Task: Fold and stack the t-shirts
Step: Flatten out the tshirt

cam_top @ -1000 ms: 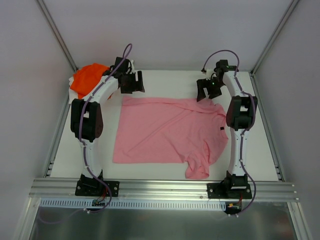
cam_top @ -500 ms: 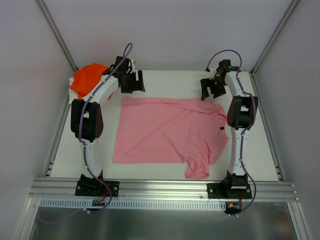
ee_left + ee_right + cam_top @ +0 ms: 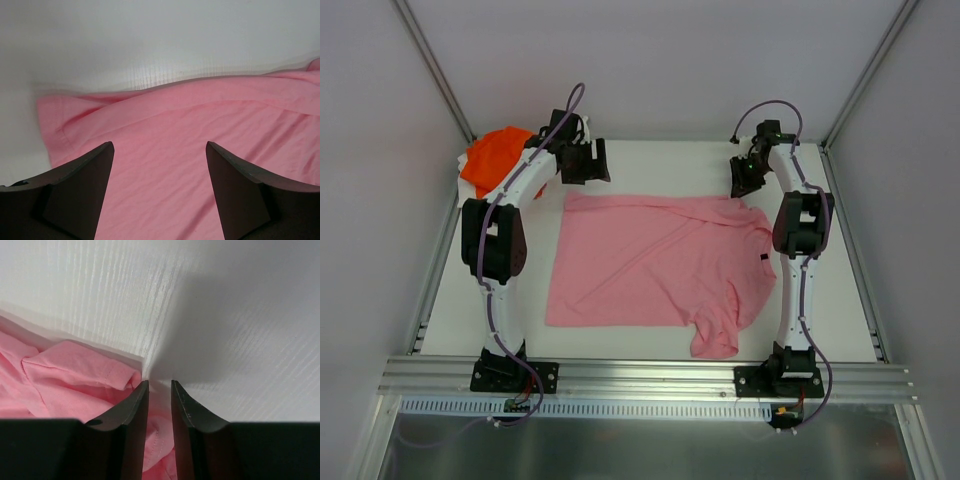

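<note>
The pink t-shirt (image 3: 660, 260) lies spread flat on the white table (image 3: 665, 165), one sleeve hanging toward the front edge. The orange t-shirt (image 3: 492, 155) sits bunched in the far left corner. My left gripper (image 3: 588, 165) hovers open over the pink shirt's far left corner; in the left wrist view its jaws (image 3: 160, 147) stand wide apart above the cloth (image 3: 165, 120), holding nothing. My right gripper (image 3: 742, 185) is down at the shirt's far right corner. In the right wrist view it (image 3: 160, 385) has closed to a narrow gap with a fold of pink cloth (image 3: 159, 437) in it.
White walls with metal corner posts (image 3: 430, 65) close in the back and sides of the table. An aluminium rail (image 3: 650, 375) carrying both arm bases runs along the near edge. Bare table shows behind the pink shirt and to its right (image 3: 830, 300).
My right gripper has moved back toward the shirt's far right corner and gone from wide open to nearly closed on the cloth. The left arm has barely moved.
</note>
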Tool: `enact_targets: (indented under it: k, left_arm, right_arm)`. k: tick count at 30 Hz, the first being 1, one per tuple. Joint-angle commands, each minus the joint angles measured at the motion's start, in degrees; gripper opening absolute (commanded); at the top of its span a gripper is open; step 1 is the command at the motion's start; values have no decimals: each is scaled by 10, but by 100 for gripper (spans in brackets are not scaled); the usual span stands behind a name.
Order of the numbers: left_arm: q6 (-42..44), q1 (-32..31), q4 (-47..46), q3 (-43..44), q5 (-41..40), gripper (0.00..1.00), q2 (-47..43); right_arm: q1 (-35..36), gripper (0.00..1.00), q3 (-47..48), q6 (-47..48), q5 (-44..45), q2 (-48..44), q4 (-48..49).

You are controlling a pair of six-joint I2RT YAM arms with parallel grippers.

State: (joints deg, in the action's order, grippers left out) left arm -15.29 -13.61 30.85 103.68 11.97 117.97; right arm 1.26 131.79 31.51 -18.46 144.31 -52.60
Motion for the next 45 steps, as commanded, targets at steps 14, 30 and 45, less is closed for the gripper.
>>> enact_targets:
  k: [14, 30, 45]
  left_arm:
    - [4, -21, 11, 28, -4, 76, -11]
    - [10, -22, 5, 34, 2, 76, -5]
    - [16, -22, 9, 32, 3, 76, -2]
  right_arm:
    - [1, 48, 34, -27, -33, -23, 5]
    - [5, 46, 38, -47, -47, -71, 12]
    - [23, 46, 8, -44, -53, -66, 5]
